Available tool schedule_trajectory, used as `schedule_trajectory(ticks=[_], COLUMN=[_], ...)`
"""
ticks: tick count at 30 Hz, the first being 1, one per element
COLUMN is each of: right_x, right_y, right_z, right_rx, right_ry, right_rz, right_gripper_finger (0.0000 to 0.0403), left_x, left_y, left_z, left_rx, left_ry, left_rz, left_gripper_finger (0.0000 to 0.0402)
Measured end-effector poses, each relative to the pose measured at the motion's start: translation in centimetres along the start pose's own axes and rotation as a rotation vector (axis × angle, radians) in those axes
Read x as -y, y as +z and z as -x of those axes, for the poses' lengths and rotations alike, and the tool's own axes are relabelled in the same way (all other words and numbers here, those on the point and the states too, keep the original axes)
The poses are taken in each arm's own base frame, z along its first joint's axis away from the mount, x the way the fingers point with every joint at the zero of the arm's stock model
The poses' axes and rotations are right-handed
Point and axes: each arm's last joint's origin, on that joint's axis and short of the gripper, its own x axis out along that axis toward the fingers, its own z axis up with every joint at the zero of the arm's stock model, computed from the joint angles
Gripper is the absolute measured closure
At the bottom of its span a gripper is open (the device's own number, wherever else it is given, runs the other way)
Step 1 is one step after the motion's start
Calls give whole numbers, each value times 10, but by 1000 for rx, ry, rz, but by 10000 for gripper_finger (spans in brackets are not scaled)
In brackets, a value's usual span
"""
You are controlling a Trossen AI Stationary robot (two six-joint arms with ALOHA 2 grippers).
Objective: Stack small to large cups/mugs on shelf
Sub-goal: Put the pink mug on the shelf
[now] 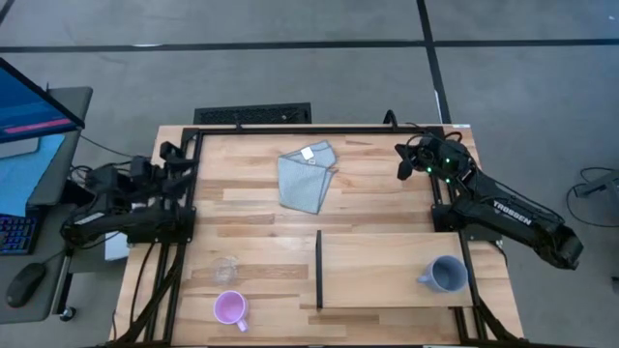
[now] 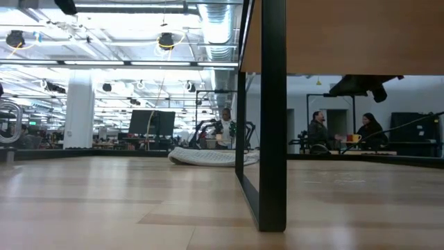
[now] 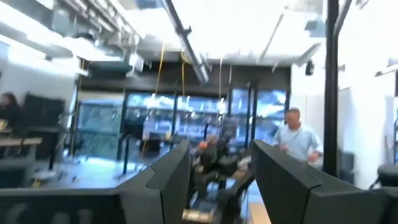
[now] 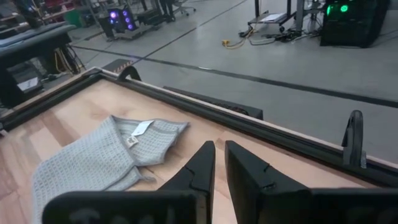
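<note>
3 vessels, 1 shelf (image 1: 387, 253), 1 cloth (image 1: 307, 177). Grey-blue mug (image 1: 446, 275) sits upright on shelf near its right end; pink mug (image 1: 229, 308) and clear cup (image 1: 226, 268) stand on tabletop left of the black divider (image 1: 318, 270), cup just behind mug. Left gripper (image 1: 178, 170) at table's left edge, fingers (image 3: 168, 180) apart w/ a moderate gap, empty. Right gripper (image 1: 402, 158) at back right, fingers (image 4: 199, 169) nearly closed, narrow slit, empty.

The high view looks straight down on the whole worktop (image 1: 251, 208). The low view sits at worktop level, facing across it into the room. The left wrist view faces that room; the right wrist view looks closely at the cloth (image 4: 93, 158), shared with the high view.
</note>
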Motion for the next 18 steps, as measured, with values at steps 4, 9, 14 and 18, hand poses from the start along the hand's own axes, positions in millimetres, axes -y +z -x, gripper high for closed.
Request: schedule_trajectory(ticks=[4, 9, 14, 18], right_x=[0, 0, 0, 0], right_y=[0, 0, 0, 0], right_z=[0, 0, 0, 0], right_rx=[0, 0, 0, 0], right_ry=[0, 0, 0, 0], right_rz=[0, 0, 0, -1], right_gripper_finger=[344, 344, 344, 344], left_x=[1, 6, 8, 9], left_y=[1, -1, -3, -5], left_z=[0, 0, 1, -2], left_rx=[12, -34, -73, -113], left_ry=[-20, -193, -287, -339], left_rz=[96, 92, 128, 200], left_gripper_finger=[237, 237, 237, 237])
